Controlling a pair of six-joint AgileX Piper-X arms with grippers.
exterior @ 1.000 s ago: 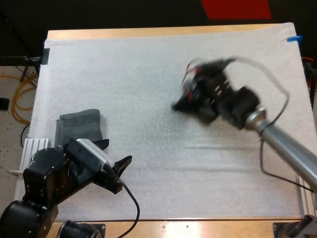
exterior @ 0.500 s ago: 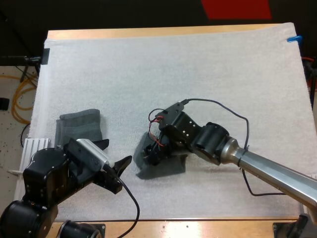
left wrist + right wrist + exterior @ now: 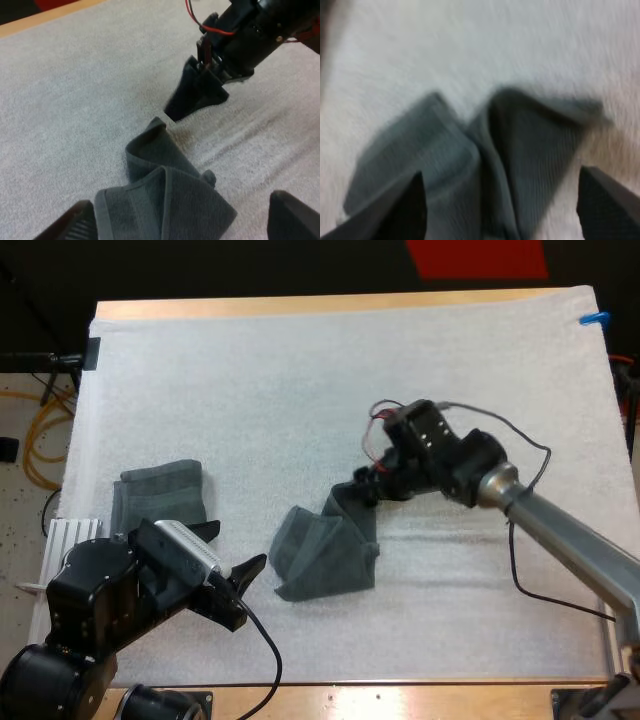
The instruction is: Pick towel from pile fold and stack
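Note:
A crumpled dark grey-green towel lies in a peaked heap on the white mat near the middle. My right gripper hovers at the heap's far right corner, fingers apart and clear of the cloth. Seen from the right wrist, the towel lies beyond my open right gripper. My left gripper stands open just left of the heap with nothing in it. From the left wrist, the towel sits before my open left gripper, with my right gripper above its peak.
A folded towel stack rests at the mat's left side, just beyond my left arm. A white ribbed block sits at the table's left edge beside it. Bare mat stretches across the far half and to the right.
The right arm swung down to the mat's middle, where a towel now lies, opened, then drew back up and to the right. My left arm has stayed still.

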